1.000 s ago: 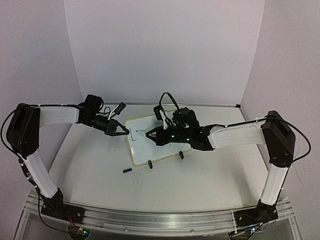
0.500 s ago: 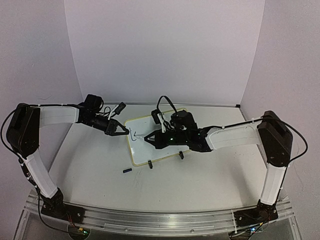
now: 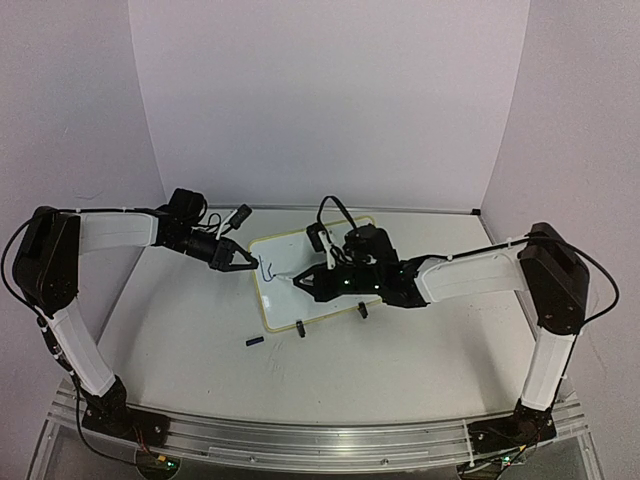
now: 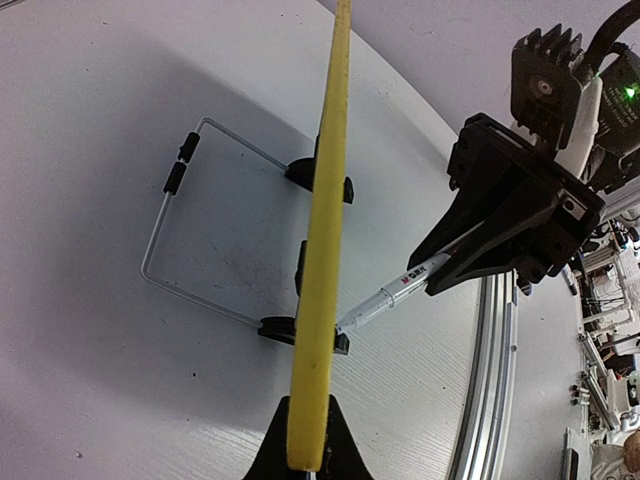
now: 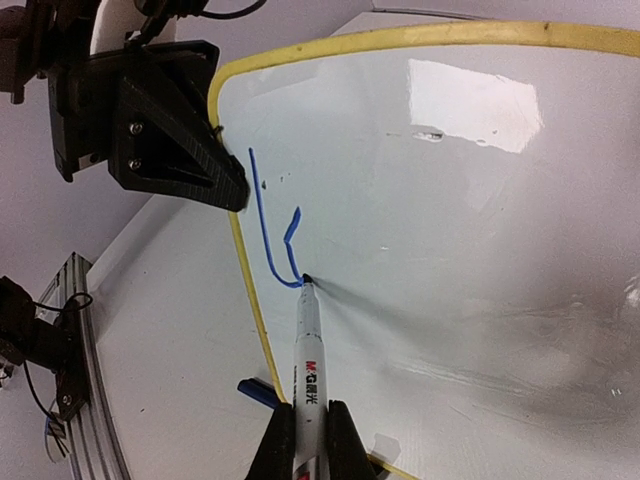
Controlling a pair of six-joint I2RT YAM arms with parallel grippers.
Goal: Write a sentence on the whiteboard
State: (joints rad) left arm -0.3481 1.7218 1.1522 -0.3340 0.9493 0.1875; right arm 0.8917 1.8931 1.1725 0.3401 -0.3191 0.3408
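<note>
On the table (image 3: pixel 180 335), the whiteboard (image 5: pixel 450 250) was pinched by the left gripper (image 3: pixel 245 262); the right gripper's (image 5: pixel 310 425) clenched marker (image 5: pixel 307 350) had been advanced, lengthening the sentence (image 5: pixel 262 220)

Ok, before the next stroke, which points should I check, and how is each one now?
1. the left gripper shut on the whiteboard rim: ok.
2. the right gripper shut on the marker: ok.
3. marker tip touching the whiteboard: ok.
4. bare whiteboard beside the tip for more letters: ok.
5. the sentence finished: not ok, only first blue strokes.
</note>
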